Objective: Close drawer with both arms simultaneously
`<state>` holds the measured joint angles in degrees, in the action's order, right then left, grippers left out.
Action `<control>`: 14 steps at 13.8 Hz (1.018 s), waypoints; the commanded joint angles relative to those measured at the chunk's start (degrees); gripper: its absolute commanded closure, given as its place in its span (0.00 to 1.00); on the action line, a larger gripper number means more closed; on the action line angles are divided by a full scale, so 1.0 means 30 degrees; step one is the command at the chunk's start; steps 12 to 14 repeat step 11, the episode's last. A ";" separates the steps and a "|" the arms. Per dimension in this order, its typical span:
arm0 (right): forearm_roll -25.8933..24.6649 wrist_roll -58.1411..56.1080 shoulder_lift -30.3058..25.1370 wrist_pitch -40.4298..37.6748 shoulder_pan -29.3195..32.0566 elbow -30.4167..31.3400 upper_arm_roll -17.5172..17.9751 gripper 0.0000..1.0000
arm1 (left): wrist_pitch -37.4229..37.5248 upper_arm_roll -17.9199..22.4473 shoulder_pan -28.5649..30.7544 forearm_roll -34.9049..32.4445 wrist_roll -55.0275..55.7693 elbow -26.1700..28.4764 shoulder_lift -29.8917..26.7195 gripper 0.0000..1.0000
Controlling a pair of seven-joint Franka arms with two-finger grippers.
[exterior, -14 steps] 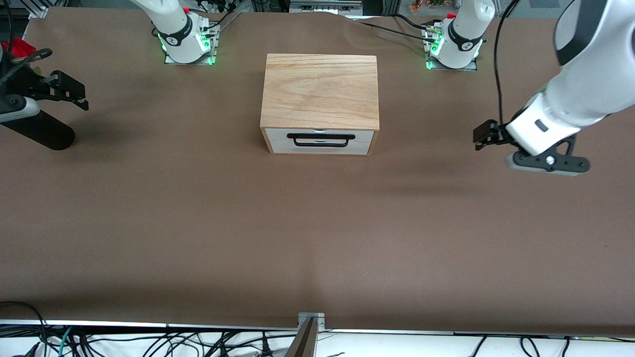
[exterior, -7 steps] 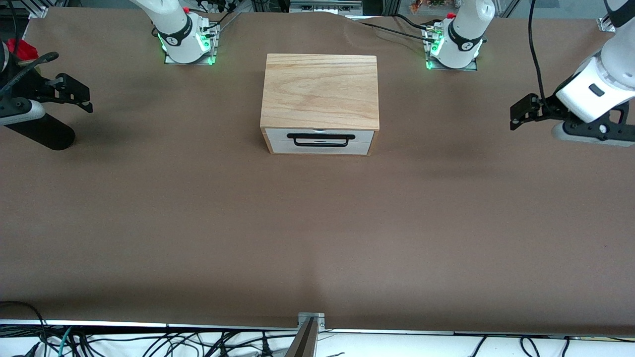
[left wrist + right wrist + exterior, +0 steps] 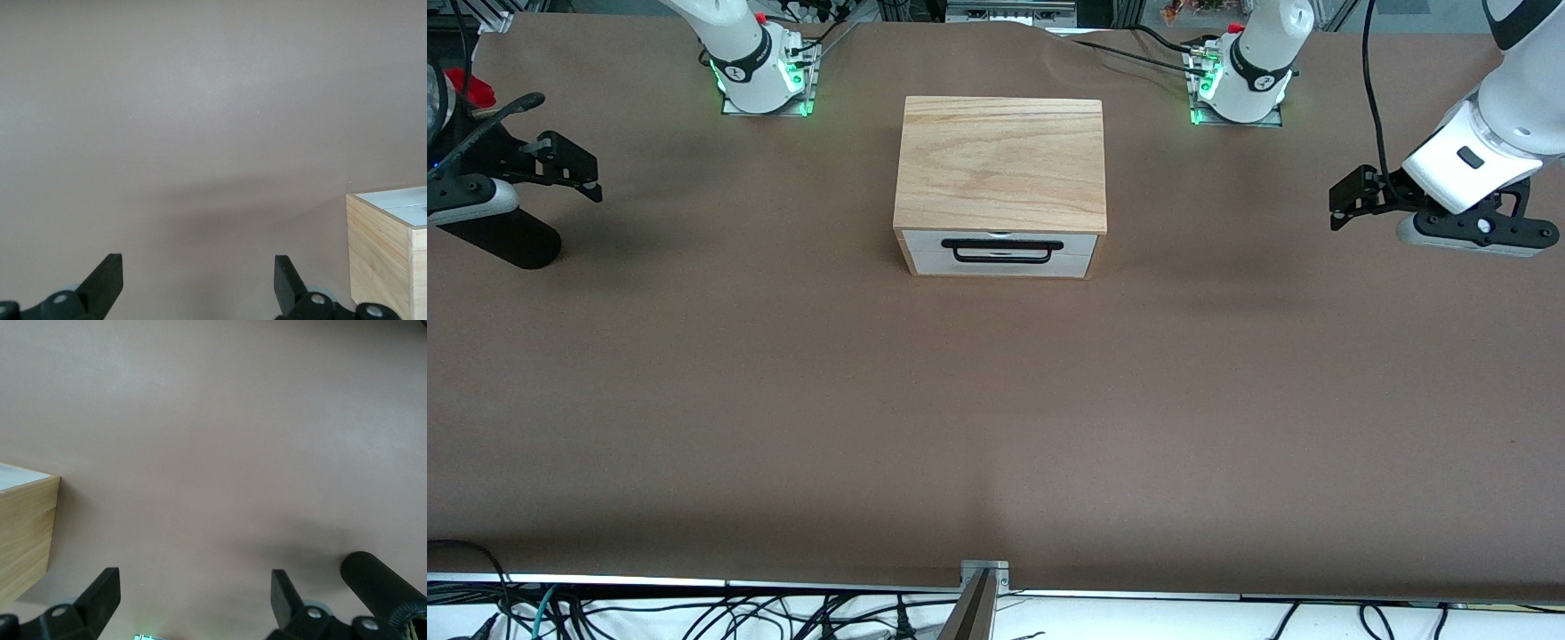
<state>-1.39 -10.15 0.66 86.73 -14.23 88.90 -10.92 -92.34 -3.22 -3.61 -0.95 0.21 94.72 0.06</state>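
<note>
The oak box (image 3: 1000, 182) sits on the brown tabletop (image 3: 996, 400) near the edge where my two bases stand, about midway between the two short ends. The drawer (image 3: 999, 252) is in its front face, the side turned toward the front camera, with the white panel flush inside the wooden frame and the thin black bar handle (image 3: 1002, 248) running across it. The drawer looks pushed fully in.

My left gripper (image 3: 1343, 197) hangs in the air over the tabletop toward my left arm's end, well apart from the box and touching nothing. In the left wrist view its fingers (image 3: 107, 283) stand wide apart with bare tabletop between them, and a corner of the box (image 3: 387, 250) shows off to one side.

My right gripper (image 3: 580, 173) hangs over the tabletop close to the short edge at my right arm's end, also well apart from the box. In the right wrist view its fingers (image 3: 103, 593) are spread wide with nothing between them, and a wooden side of the box (image 3: 25, 533) shows at the margin. A black cylinder (image 3: 503, 236) stands upright on the tabletop just beside this gripper, close to that same short edge; it appears in the right wrist view too (image 3: 383, 590).
</note>
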 commanded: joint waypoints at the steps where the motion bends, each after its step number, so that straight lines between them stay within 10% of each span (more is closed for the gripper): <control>1: -0.0182 0.0306 0.0013 -0.0142 -0.0032 -0.0192 0.0066 0.00 | -0.0218 -0.0187 0.0177 -0.0619 -0.0539 -0.0021 0.0010 0.00; 14: -0.0094 0.0335 0.0101 -0.0025 -0.0091 -0.0134 0.0095 0.00 | -0.0364 -0.0159 0.0206 -0.0766 -0.0510 -0.0079 0.0068 0.00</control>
